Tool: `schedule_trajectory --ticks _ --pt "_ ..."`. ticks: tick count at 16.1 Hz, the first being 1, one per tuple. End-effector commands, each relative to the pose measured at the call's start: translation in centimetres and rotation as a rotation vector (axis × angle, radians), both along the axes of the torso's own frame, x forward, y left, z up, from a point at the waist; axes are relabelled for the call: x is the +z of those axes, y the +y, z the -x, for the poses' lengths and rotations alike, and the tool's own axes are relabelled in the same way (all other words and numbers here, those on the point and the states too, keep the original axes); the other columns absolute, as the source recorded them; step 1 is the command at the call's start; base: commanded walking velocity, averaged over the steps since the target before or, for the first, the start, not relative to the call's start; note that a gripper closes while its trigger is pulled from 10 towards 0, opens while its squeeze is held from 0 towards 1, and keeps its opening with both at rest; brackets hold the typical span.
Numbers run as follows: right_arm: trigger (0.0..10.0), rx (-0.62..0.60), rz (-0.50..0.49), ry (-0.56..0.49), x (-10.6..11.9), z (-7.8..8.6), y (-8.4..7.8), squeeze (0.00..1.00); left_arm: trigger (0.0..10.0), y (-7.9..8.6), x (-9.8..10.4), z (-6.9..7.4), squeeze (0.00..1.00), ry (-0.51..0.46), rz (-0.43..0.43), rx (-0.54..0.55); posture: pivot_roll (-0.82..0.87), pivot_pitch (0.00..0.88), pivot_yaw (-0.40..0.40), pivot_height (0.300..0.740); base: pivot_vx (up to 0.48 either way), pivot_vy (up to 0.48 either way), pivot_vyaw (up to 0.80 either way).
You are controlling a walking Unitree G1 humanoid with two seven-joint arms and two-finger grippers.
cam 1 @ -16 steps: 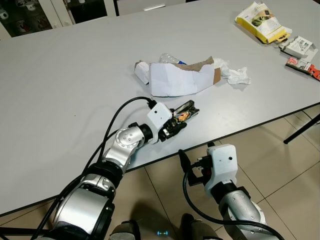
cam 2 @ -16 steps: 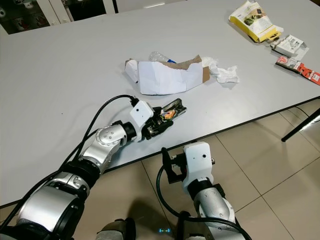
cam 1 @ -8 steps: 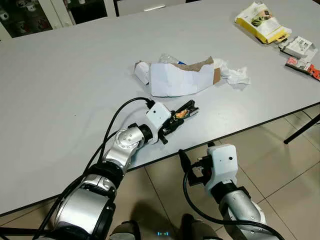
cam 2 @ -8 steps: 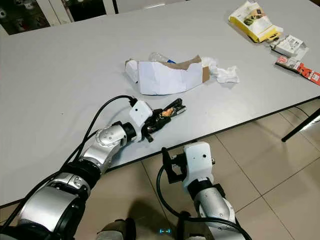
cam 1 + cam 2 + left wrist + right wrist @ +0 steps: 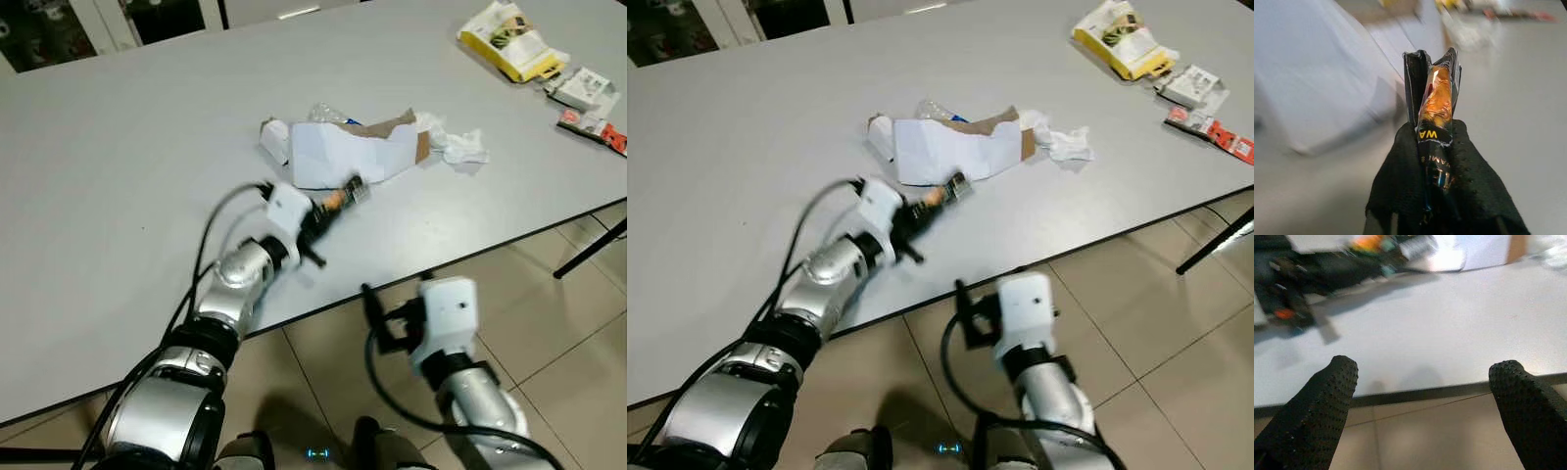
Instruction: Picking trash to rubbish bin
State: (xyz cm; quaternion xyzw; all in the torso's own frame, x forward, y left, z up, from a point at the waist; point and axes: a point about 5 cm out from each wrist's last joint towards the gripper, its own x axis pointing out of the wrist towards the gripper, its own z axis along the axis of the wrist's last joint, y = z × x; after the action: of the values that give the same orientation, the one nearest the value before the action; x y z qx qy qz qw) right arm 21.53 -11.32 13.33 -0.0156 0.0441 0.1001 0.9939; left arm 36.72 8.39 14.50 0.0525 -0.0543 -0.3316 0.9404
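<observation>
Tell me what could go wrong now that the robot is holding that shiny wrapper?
1. The left gripper pinches the black and orange foil wrapper by one end only, so it might slip out on the way.
2. The wrapper's free end hangs right beside the torn white and brown cardboard; it could catch and drag it.
3. The open right gripper hovers off the grey table's edge and could bump it.

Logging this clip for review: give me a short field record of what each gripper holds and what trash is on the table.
left gripper: shut on snack wrapper, above the table
right gripper: open, holding nothing, just off the table edge
nearest trash: torn white paper, crumpled tissue
far corner: yellow packet, small packets
rubbish bin: none seen
</observation>
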Motion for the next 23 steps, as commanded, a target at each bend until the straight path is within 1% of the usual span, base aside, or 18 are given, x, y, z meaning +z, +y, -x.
schedule_trajectory --ticks 1,2,3,4,5,6,8,9,12,13,16,21,23 --pt "10.0 -0.029 0.009 -0.018 0.2 -0.1 -0.4 0.9 0.0 0.2 0.6 -0.1 0.0 -0.02 0.03 0.027 0.05 0.187 0.016 0.74 0.0 0.0 0.0" --pt "10.0 -0.059 0.014 -0.05 0.8 -0.5 -1.0 0.8 0.0 0.3 1.6 -0.3 0.0 -0.059 0.067 0.069 0.06 0.182 0.006 0.74 0.0 0.0 0.0" --pt "10.0 -0.088 0.016 -0.078 1.3 -0.8 -1.6 0.55 0.0 0.5 2.2 -0.4 0.0 -0.082 0.081 0.111 0.06 0.18 0.0 0.74 0.0 0.0 0.0" --pt "10.0 -0.108 0.022 -0.1 1.6 -1.1 -2.0 0.2 0.0 0.6 2.5 -0.3 0.0 -0.099 0.098 0.146 0.06 0.179 -0.004 0.74 0.0 0.0 0.0" --pt "10.0 -0.119 0.031 -0.111 1.8 -1.3 -2.4 0.0 6.0 0.5 2.3 -0.1 0.0 -0.091 0.102 0.157 0.07 0.175 -0.011 0.74 0.0 0.0 0.0" --pt "10.0 -0.131 0.038 -0.121 2.0 -1.5 -2.7 0.0 10.0 0.5 1.7 0.2 0.0 -0.061 0.104 0.167 0.07 0.173 -0.014 0.74 0.0 0.0 0.0" --pt "10.0 -0.139 0.041 -0.128 2.1 -1.7 -2.9 0.0 10.0 0.5 1.3 0.7 0.0 -0.068 0.094 0.179 0.07 0.171 -0.017 0.74 0.0 0.0 0.0" --pt "10.0 -0.142 0.05 -0.133 2.1 -1.8 -3.0 0.0 10.0 0.2 1.2 1.3 0.0 -0.086 0.091 0.186 0.07 0.169 -0.021 0.74 0.0 0.0 0.0" --pt "10.0 -0.136 0.08 -0.149 2.4 -2.2 -3.1 0.0 10.0 -0.5 1.0 1.7 0.0 -0.072 0.099 0.188 0.07 0.167 -0.025 0.74 0.0 0.0 0.0" --pt "10.0 -0.138 0.08 -0.149 2.4 -2.3 -3.2 0.0 10.0 -0.6 1.1 1.7 0.0 -0.068 0.105 0.189 0.07 0.167 -0.025 0.74 0.0 0.0 0.0" --pt "10.0 -0.143 0.085 -0.156 2.6 -2.6 -3.4 0.0 10.0 -0.7 1.3 1.7 0.0 -0.07 0.104 0.201 0.07 0.169 -0.029 0.74 0.0 0.0 0.58" --pt "10.0 -0.119 0.08 -0.155 2.5 -2.7 -2.9 0.0 10.0 -0.6 1.5 1.4 0.0 -0.064 0.104 0.23 0.07 0.17 -0.033 0.74 0.0 0.0 0.0" --pt "10.0 -0.088 0.109 -0.164 2.7 -2.9 -2.8 0.0 10.0 -0.6 1.5 1.4 0.0 -0.064 0.099 0.234 0.07 0.171 -0.031 0.74 0.0 -0.126 0.0"
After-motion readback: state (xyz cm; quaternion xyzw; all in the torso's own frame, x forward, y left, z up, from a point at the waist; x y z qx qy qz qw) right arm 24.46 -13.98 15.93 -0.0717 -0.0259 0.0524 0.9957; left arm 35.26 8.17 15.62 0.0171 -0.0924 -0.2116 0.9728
